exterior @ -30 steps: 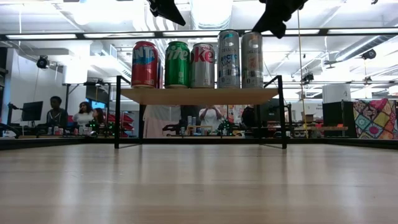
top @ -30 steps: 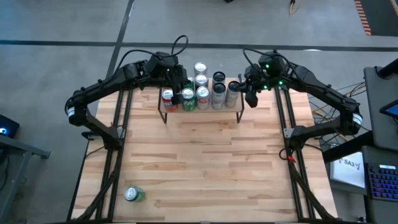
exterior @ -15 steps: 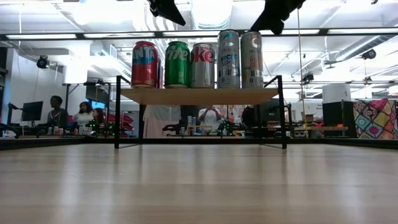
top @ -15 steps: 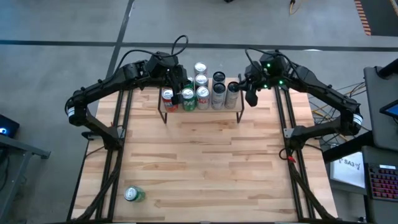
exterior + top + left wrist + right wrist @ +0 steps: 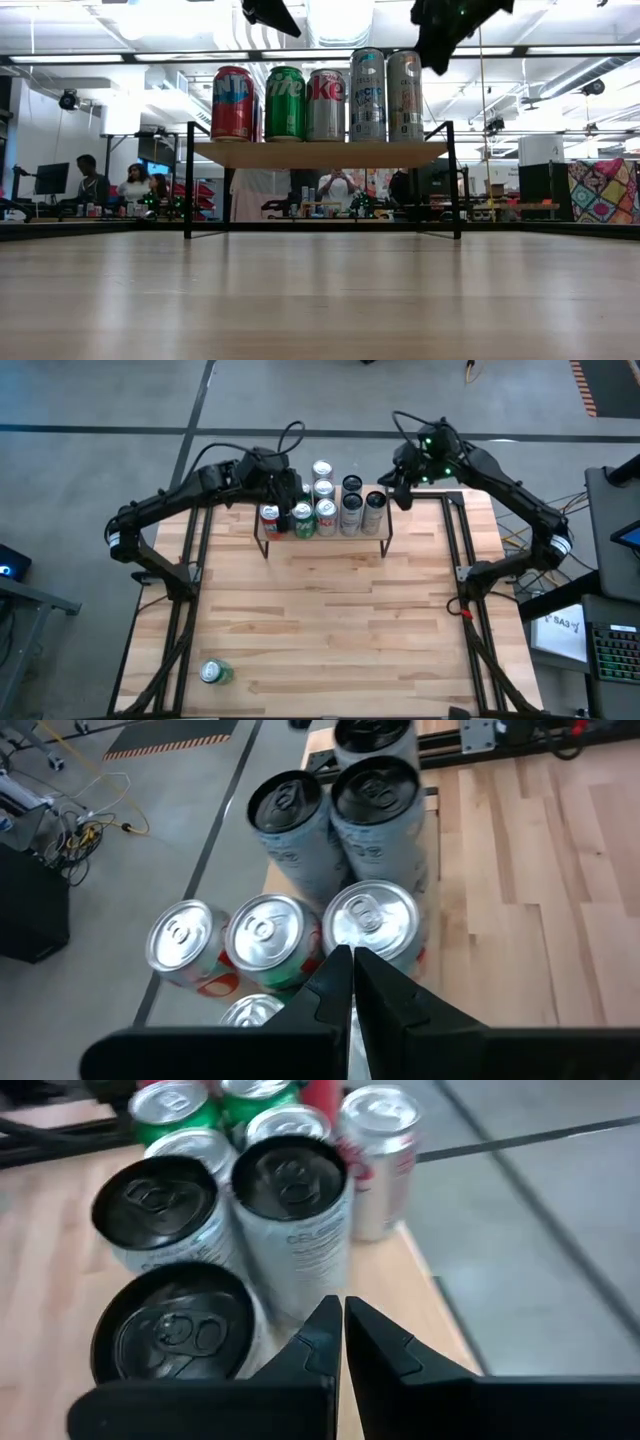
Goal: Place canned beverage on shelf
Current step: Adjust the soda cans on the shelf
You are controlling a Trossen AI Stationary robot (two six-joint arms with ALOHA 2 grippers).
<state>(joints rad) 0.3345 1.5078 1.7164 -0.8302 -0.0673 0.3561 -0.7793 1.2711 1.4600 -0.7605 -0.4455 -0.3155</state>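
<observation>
We find the shelf (image 5: 322, 538) at the far middle of the bench (image 5: 330, 620), carrying a cluster of upright cans (image 5: 318, 104). The left end effector (image 5: 293, 495) hangs above the shelf's left end, fingers pressed together and holding nothing; the red can (image 5: 232, 104) and green can (image 5: 285, 103) stand just below it. The right end effector (image 5: 402, 498) hangs above the shelf's right end, fingers likewise pressed together and empty, with the tall black-topped cans (image 5: 290, 1210) directly below and beside it. One loose can (image 5: 215, 673) stands upright at the bench's near left corner, well apart from both end effectors.
</observation>
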